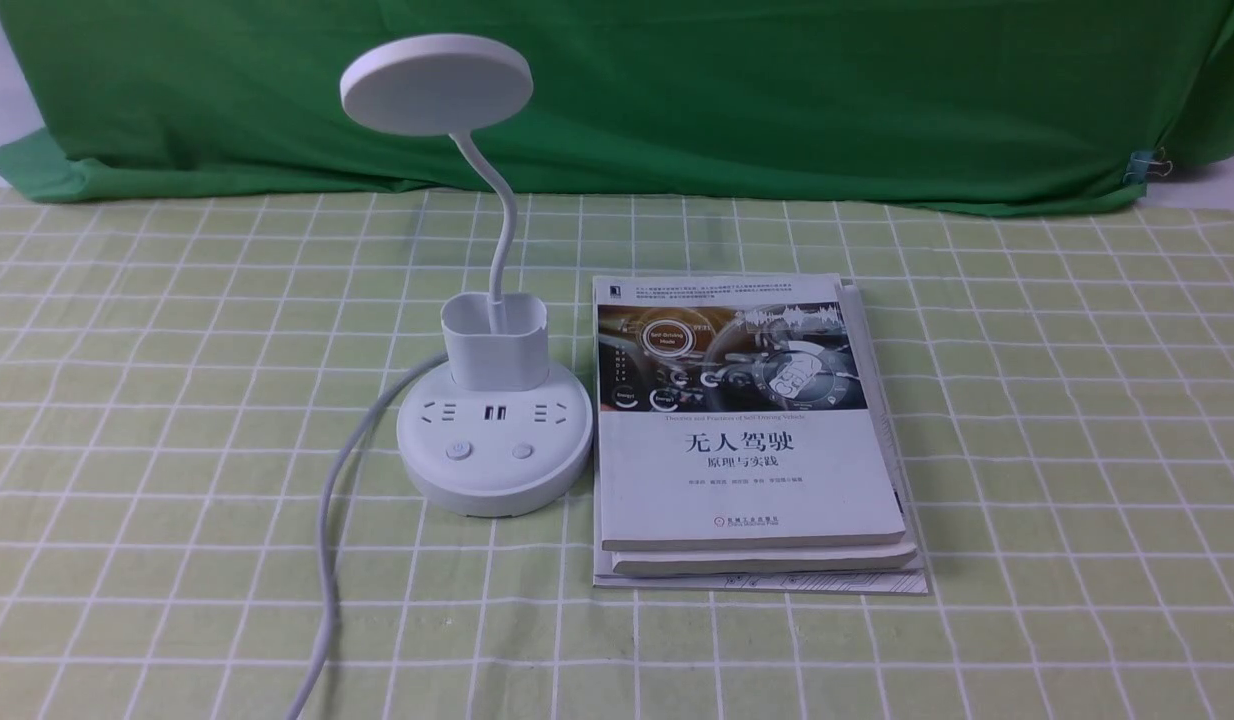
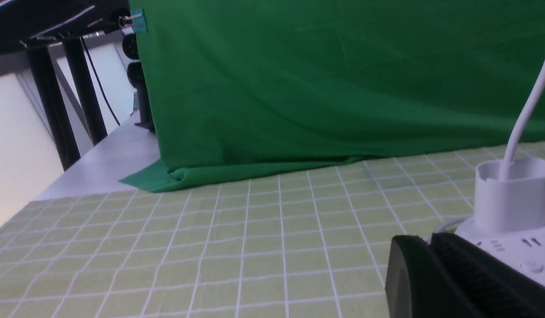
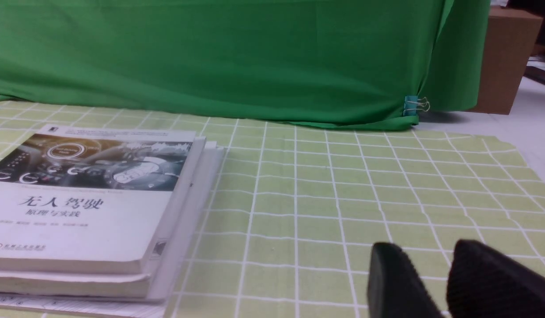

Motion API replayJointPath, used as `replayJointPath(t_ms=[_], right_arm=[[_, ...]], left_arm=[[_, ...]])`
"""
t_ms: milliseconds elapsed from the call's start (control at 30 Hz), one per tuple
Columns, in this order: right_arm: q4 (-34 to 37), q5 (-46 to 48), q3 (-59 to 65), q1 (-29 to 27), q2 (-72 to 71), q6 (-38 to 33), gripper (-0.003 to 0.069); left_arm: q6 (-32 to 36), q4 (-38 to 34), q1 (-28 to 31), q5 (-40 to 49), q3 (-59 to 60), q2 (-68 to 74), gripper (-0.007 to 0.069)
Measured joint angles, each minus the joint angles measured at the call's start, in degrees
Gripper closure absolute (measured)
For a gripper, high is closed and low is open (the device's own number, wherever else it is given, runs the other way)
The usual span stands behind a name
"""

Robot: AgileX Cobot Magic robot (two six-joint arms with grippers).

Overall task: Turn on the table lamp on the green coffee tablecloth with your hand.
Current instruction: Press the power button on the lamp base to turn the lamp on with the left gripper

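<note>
The white table lamp (image 1: 493,440) stands on the green coffee tablecloth (image 1: 177,420), left of centre in the front view. Its disc head (image 1: 436,84) is up on a curved gooseneck above the cup holder (image 1: 494,340). Two buttons (image 1: 459,451) sit on the front of the round base. The white cord (image 1: 329,560) runs off toward the near edge. Neither arm shows in the front view. In the left wrist view my left gripper (image 2: 427,240) is shut and empty, just short of the lamp base (image 2: 511,247). In the right wrist view my right gripper (image 3: 425,254) is slightly open and empty above the cloth.
A stack of books (image 1: 747,430) lies right beside the lamp base; it also shows in the right wrist view (image 3: 91,198). A dark green backdrop cloth (image 1: 677,90) hangs along the back. A brown box (image 3: 504,57) stands past the cloth's far right corner.
</note>
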Motion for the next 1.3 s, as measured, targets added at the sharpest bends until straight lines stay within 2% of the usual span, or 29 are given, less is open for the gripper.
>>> replayJointPath(t_ms=[400, 633, 967, 1300], right_arm=[[0.0, 0.0, 0.0, 0.0, 0.0, 0.0, 0.0414], [0.0, 0.0, 0.0, 0.0, 0.0, 0.0, 0.0414], [0.0, 0.0, 0.0, 0.0, 0.0, 0.0, 0.0414], [0.0, 0.0, 0.0, 0.0, 0.0, 0.0, 0.0414]], left_arm=[[0.0, -2.07, 0.0, -10.18, 0.0, 0.0, 0.0601], [-0.26, -6.61, 0.0, -15.16, 0.0, 0.0, 0.0601], [-0.34, -7.19, 0.0, -13.58, -3.91, 1.37, 0.0601], [-0.62, -7.13, 0.0, -9.84, -13.89, 16.56, 0.0601]])
